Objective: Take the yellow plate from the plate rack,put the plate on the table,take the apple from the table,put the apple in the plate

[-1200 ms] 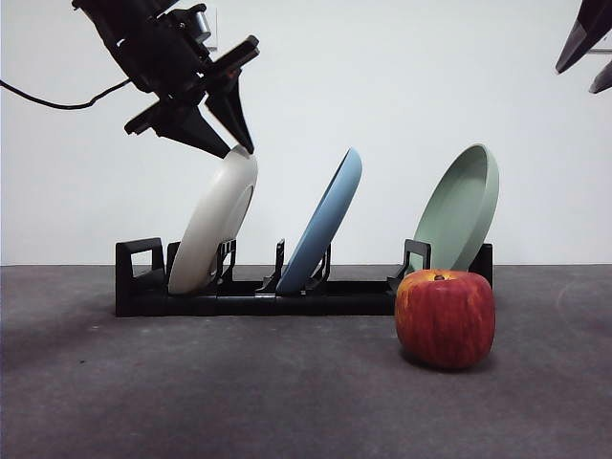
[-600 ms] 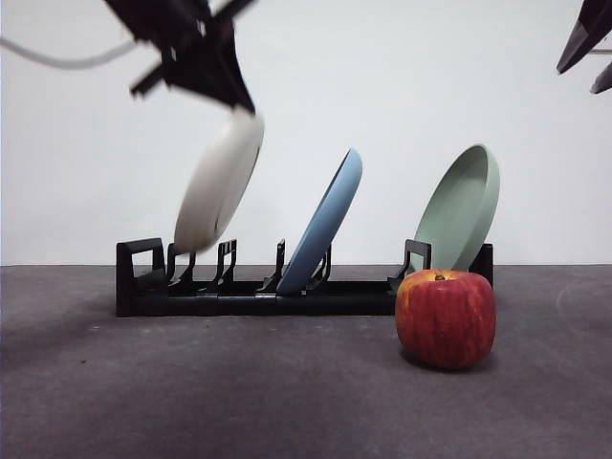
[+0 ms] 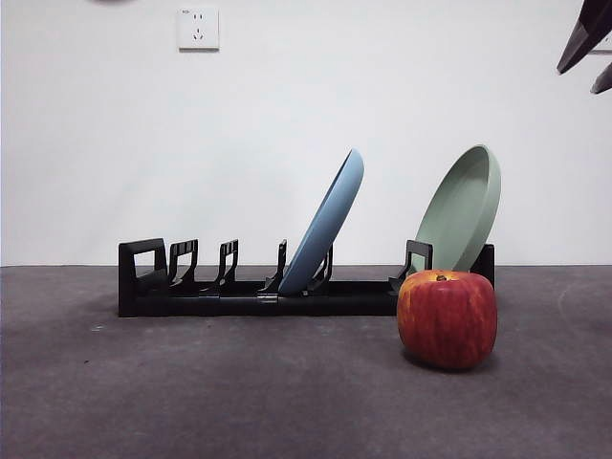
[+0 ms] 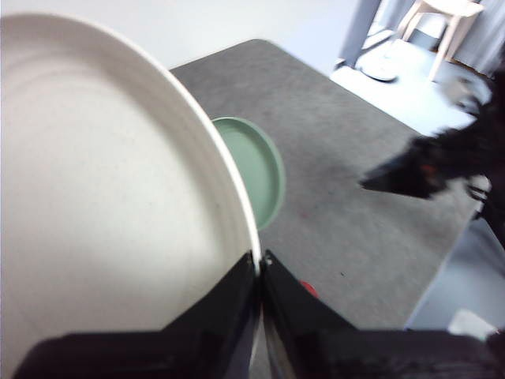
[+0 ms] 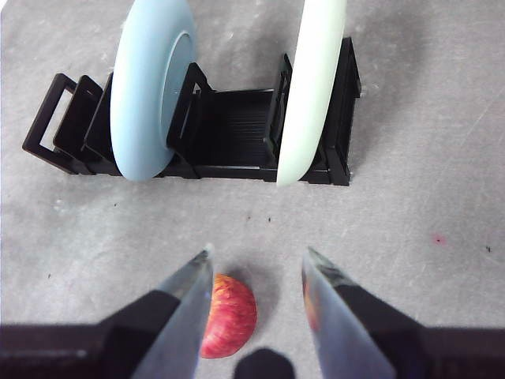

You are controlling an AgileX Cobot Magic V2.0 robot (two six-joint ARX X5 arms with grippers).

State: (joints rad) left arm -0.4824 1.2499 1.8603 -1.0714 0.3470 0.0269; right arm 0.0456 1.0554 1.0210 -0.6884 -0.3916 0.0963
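The yellow plate (image 4: 102,181), cream and wide, fills the left wrist view. My left gripper (image 4: 259,268) is shut on its rim and holds it high above the table (image 4: 355,221), out of the front view. The plate rack (image 3: 258,292) stands on the table with its left slots bare; it also shows in the right wrist view (image 5: 229,126). The apple (image 3: 447,317) sits in front of the rack's right end. My right gripper (image 5: 258,257) is open, high above the apple (image 5: 231,316). Only its black tips (image 3: 585,75) show at the front view's top right corner.
A light blue plate (image 3: 330,225) leans in the rack's middle and a pale green plate (image 3: 464,206) at its right end. A wall socket (image 3: 198,28) is on the white wall behind. In the left wrist view the green plate (image 4: 256,170) lies far below.
My left gripper has lifted the yellow plate out of the rack's left slot and up out of the front view. The apple, the other plates and the right arm have not moved.
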